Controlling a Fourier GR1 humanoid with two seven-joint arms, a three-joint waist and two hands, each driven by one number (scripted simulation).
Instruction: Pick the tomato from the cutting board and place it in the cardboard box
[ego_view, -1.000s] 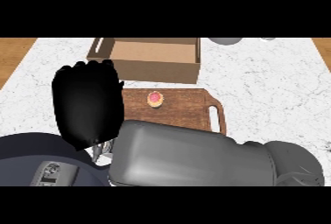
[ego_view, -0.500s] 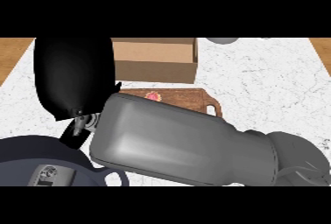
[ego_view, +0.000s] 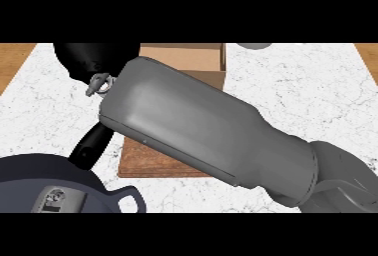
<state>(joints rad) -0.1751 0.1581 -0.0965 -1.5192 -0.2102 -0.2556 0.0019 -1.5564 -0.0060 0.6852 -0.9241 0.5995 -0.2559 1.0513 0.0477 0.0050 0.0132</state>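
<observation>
My right forearm (ego_view: 207, 140) crosses the view from the lower right to the upper left and fills most of it. Its black hand (ego_view: 96, 60) shows from the back at the upper left, just left of the cardboard box (ego_view: 188, 60). The open box stands at the far middle, and only part of it shows. Below the forearm, a strip of the brown cutting board (ego_view: 159, 162) is visible. The tomato is hidden behind the forearm. A black finger-like shape (ego_view: 92, 145) sticks out under the forearm at the left; I cannot tell whether it belongs to my left hand.
The white marble counter (ego_view: 310, 95) spreads to both sides, with wooden edges at the far left and right corners. A grey round object (ego_view: 255, 45) peeks in at the top edge. A dark blue cooker (ego_view: 52, 187) fills the lower left.
The right forearm has risen and swung further over the board, and the hand has moved toward the far edge. The tomato, seen before on the board, is now covered.
</observation>
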